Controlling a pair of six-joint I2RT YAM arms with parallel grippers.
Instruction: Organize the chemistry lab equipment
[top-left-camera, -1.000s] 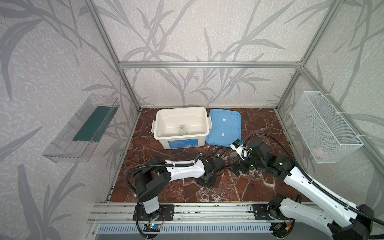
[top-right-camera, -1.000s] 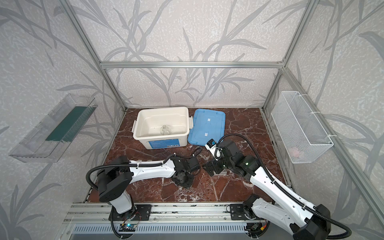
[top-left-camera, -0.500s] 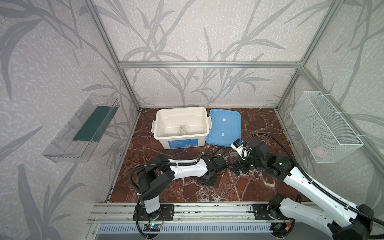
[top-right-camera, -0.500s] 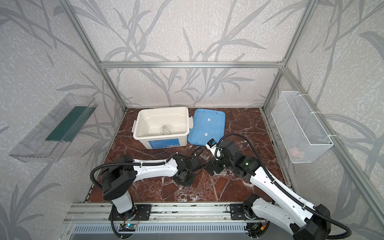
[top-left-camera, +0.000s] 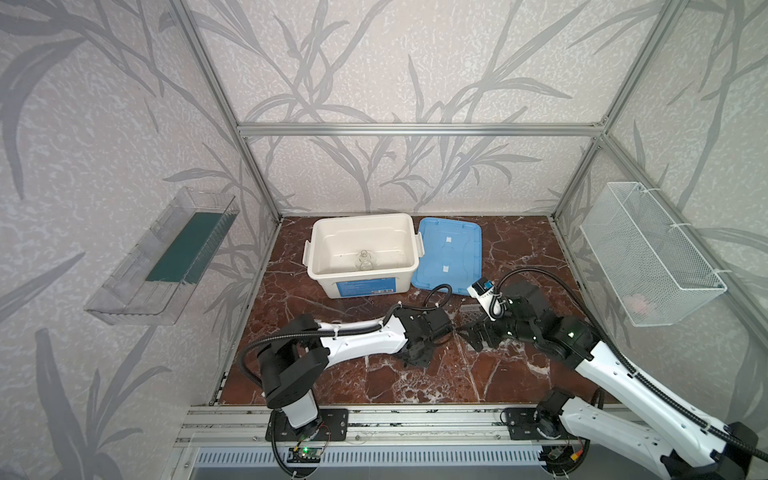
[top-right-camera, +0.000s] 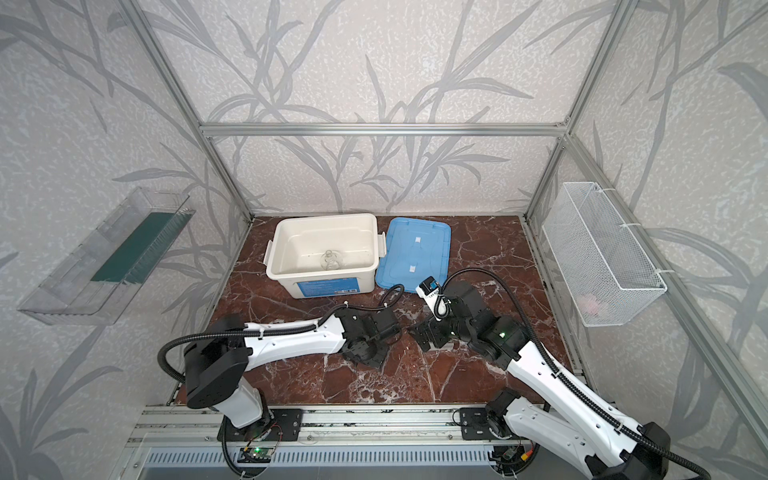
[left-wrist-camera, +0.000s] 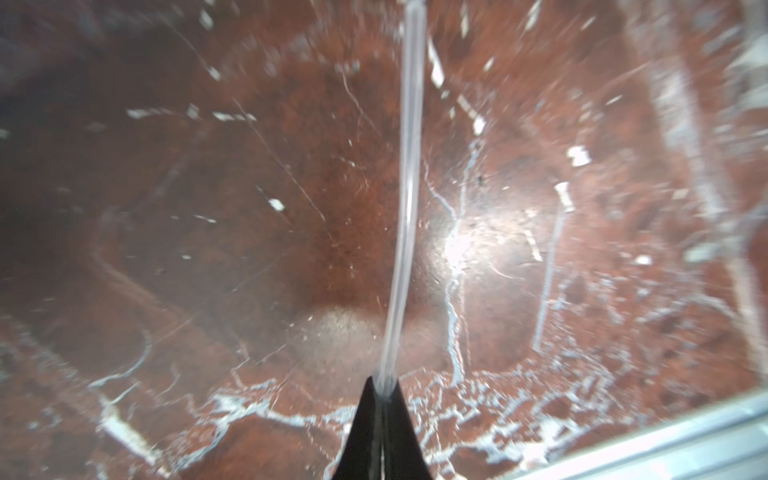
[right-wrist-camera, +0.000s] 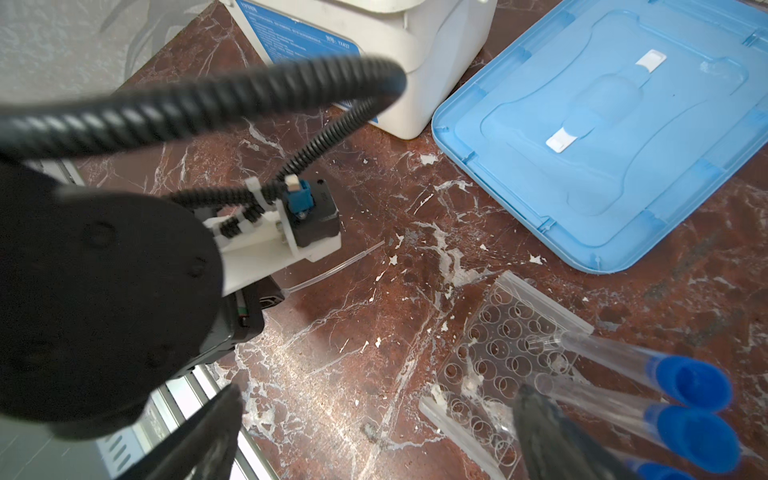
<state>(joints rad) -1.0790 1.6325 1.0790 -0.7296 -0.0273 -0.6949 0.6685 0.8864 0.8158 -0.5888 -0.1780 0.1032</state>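
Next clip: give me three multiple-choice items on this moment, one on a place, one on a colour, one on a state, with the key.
1. Where is the glass flask? A on the blue lid; B inside the white box; C in the wire basket.
2. What colour are the tube caps? A red; B white; C blue.
3. The left gripper is: A shut on the thin tube; B wide open; C shut on nothing.
Key: 1 B, it stands on the box floor; 2 C, plain in the right wrist view; 3 A, the fingertips pinch the tube's end.

The walls (top-left-camera: 374, 62) carry pale wallpaper with grey leaf shapes behind an aluminium frame (top-left-camera: 415, 129). The desk (top-left-camera: 523, 249) is red-brown marble with white veins. A clear plastic shelf (top-left-camera: 124, 303) hangs on the left wall, a white wire basket (top-left-camera: 648, 249) on the right.
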